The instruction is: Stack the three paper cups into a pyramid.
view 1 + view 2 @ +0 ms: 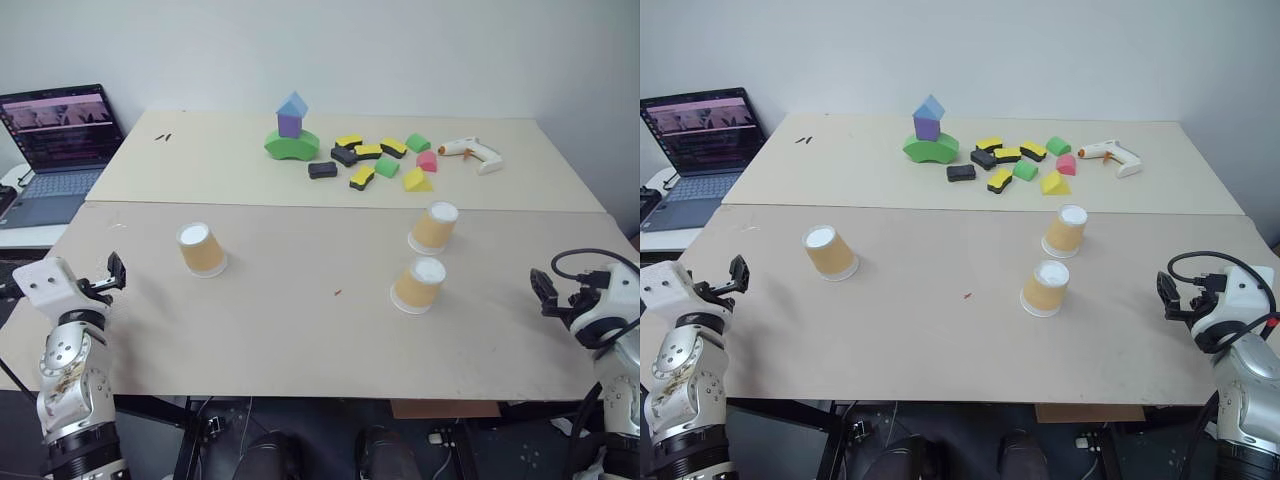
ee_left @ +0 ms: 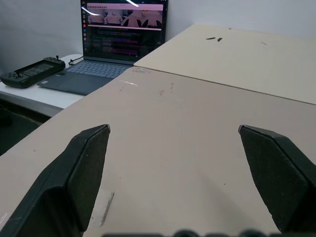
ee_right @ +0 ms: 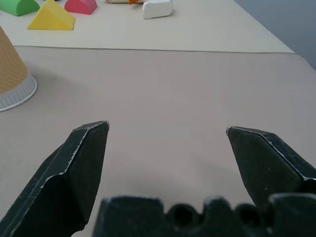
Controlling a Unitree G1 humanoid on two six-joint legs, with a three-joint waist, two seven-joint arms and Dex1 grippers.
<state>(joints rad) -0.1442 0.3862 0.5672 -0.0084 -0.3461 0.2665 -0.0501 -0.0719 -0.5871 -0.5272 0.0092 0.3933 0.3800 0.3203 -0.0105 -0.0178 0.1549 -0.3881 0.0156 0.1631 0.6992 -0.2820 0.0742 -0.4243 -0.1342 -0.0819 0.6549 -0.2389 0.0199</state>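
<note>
Left gripper [image 2: 173, 133] fingers spread wide over bare tan table [image 2: 197, 128]; laptop [image 2: 116, 39] and black controller [image 2: 32, 71] beyond table edge.

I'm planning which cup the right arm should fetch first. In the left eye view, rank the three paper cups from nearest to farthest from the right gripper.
From the right gripper, jaws open:
1. Front right cup, nearest.
2. Back right cup, just behind it.
3. Left cup, far across the table.

This looks like a robotics lab or test room — two plain beige tabletops [image 1: 300, 330] pushed together against a bare white wall [image 1: 400, 50], an open grey laptop [image 1: 60, 150] on a side desk with a black handheld controller [image 2: 29, 74] beside it — loose coloured foam blocks [image 1: 375, 160] laid out as props.
</note>
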